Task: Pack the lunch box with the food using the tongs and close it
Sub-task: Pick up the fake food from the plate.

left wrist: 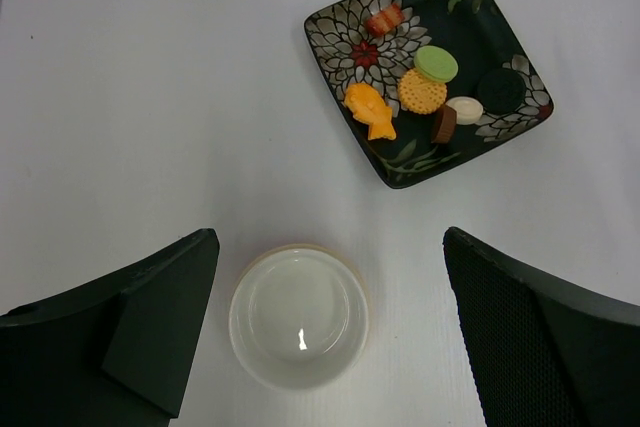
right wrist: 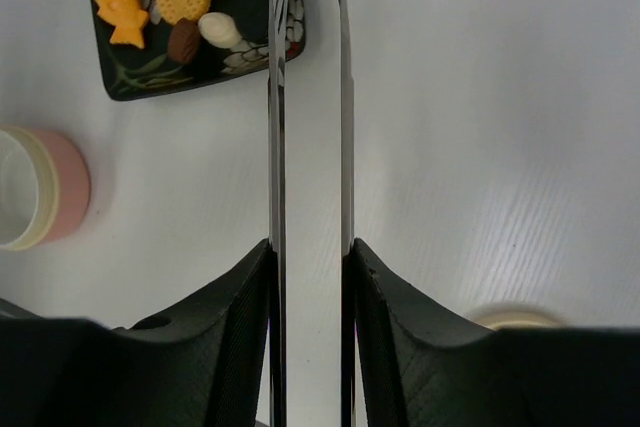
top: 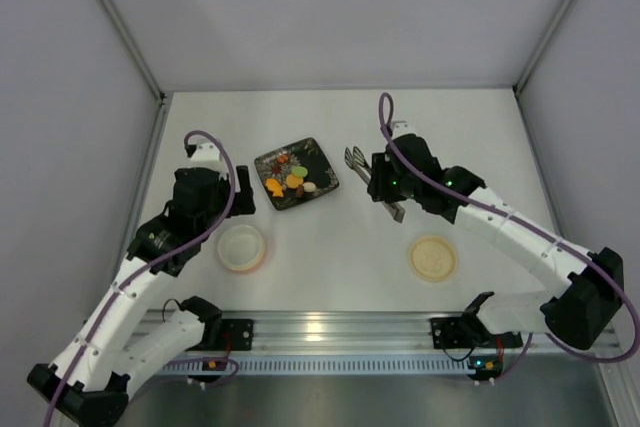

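Right claw is closed on the tongs, one finger against the outside of each arm, the arms a narrow gap apart and running up the middle of the wrist view past the right edge of the plate, where the food lies at upper left. Left claw is spread wide and holds nothing, hanging over the empty lunch box at lower centre of its view. The lid sits on the table at lower right of the top view, well apart from the box.
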Available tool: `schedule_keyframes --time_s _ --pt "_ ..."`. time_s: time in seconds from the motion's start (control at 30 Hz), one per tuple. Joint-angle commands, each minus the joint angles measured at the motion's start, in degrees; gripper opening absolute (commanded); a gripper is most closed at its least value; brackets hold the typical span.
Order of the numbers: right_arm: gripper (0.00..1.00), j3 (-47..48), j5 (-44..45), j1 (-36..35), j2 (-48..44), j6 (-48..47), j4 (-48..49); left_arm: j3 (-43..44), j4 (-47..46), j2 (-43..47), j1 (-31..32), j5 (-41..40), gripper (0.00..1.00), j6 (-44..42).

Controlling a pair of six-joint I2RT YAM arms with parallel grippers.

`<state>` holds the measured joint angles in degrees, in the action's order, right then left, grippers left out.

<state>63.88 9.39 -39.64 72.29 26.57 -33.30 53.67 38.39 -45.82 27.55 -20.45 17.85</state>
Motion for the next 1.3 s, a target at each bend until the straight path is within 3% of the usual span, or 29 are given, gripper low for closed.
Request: schedule_keyframes --time_s 0.0,0.5,0.73,1.27 --pt "0.35 4.5 0.3 -4.5 1.0 0.1 -1.6 -1.2 0.2 1.8 0.1 -1.4 0.99 0.6" --pt "0.36 13.9 6.6 -18.5 16.0 2.8 -1.0 -2.5 -0.2 2.4 0.2 -1.5 0.99 0.0" --pt "0.38 16.0 12.1 -20.0 21.3 5.0 -1.2 -2.8 -0.2 2.5 0.2 -1.3 0.99 -0.1" --pt "0.41 18.9 11.4 -20.0 27.0 7.2 -0.6 -2.9 -0.3 2.4 0.1 -1.0 0.99 -0.1"
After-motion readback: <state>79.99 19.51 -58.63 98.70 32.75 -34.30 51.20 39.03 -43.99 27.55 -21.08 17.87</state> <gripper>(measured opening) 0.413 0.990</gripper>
